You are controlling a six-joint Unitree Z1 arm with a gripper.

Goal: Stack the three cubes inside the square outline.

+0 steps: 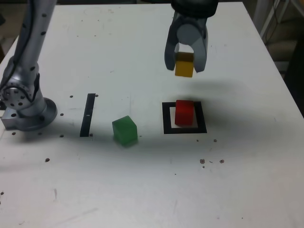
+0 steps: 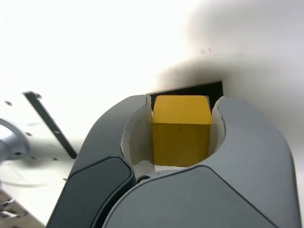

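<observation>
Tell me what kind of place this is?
Probably a robot lab or workshop: a robot gripper holds a yellow cube above a white table marked with a black square outline.

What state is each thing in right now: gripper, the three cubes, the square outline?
Grey two-jawed gripper: closed on the yellow cube, raised above the table.
Small matte yellow cube: held between the jaws, off the table.
Small matte red cube: resting inside the square outline, nothing stacked on it.
Small matte green cube: on the table, outside the outline.
Thick black square outline: flat, occupied by the red cube.
</observation>
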